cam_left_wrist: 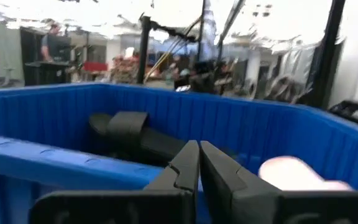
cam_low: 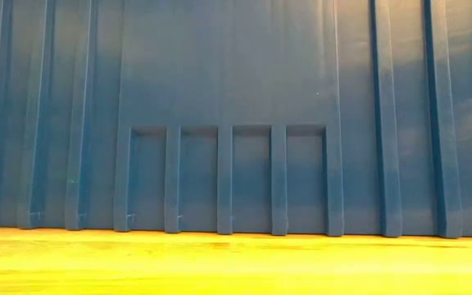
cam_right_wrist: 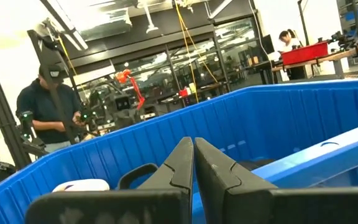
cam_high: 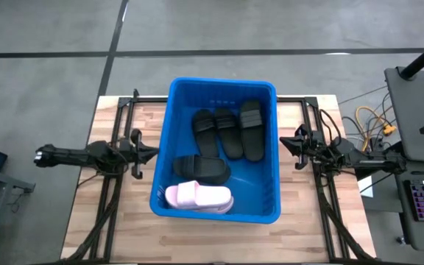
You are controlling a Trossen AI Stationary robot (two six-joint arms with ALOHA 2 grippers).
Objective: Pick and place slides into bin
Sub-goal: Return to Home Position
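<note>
All the work looks done, so what's left is prob. just going home nice and easy.

The bin [cam_high: 223, 83] sits mid-frame in the high view, on the wood table [cam_high: 109, 221]. Black slides [cam_high: 230, 132] are inside: 3 side by side in the upper part, 1 more lying across at lower left of the bin floor. Pink slides [cam_high: 197, 196] lie inside too, by the bottom wall, right below that 4th black one. No slide shows out on the table.

L claw [cam_high: 152, 154] is at left-center of the high view, just beside the bin's left wall. Its wrist view shows the two fingers pressed together w/ nothing between them. R claw [cam_high: 284, 141] is at right-center, just beside the bin's right wall, fingers also pressed together & empty. In both wrist views the tips point over the blue rim.

How to do it well, I think:
- Keep both claws closed, so no finger can hook the rim.
- Pull each arm back, away from the bin, not sideways along the wall.
- Go slow. Both tips are v. near the walls, and a bump could push the bin across the table.
- Don't dip down. The low view shows only blue wall & table, so it can't help w/ the arms.
</note>
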